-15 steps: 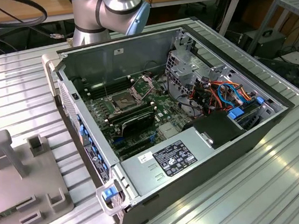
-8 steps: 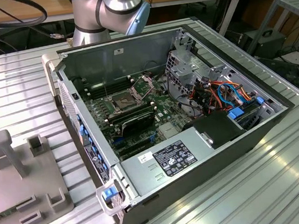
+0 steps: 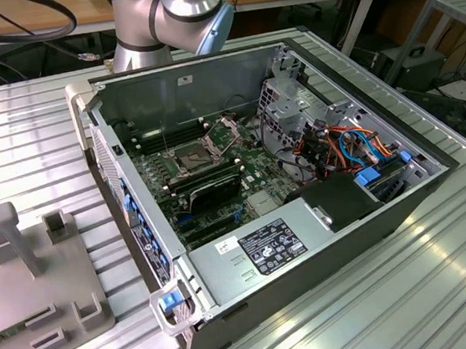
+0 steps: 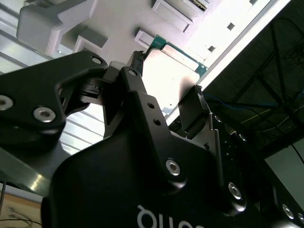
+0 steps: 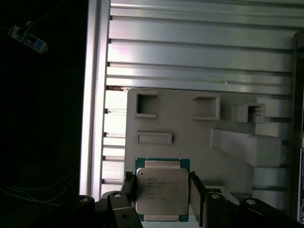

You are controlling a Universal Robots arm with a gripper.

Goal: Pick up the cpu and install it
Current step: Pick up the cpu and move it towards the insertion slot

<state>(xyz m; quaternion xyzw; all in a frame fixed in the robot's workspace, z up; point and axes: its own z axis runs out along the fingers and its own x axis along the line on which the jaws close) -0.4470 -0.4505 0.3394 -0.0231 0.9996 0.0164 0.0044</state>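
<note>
Fingers (image 5: 129, 189) of the gripper (image 5: 162, 192) stand narrow, one against each of two opposite edges of the cpu (image 5: 161, 187). In both wrist views they appear to pinch it by the green board. The cpu sits over the near end of the grey fixture plate (image 5: 190, 128), and it has left the plate.

To my eye, a good pickup means a light, square grip on the board's edges alone, with the chip kept level so its underside never drags across the plate.

The cpu looks clean: a dull silver heat spreader with small print, framed by a thin green border. In the second wrist view its green corner (image 4: 183, 50) shows past the fingertips.

Beyond it on the plate are several small slots and a T-shaped post (image 5: 247, 147), all resting on the ribbed aluminium table (image 5: 190, 52). Well apart, in the exterior view, the open computer case (image 3: 374, 234) shows its cpu socket (image 3: 193, 156), which looks bare.
</note>
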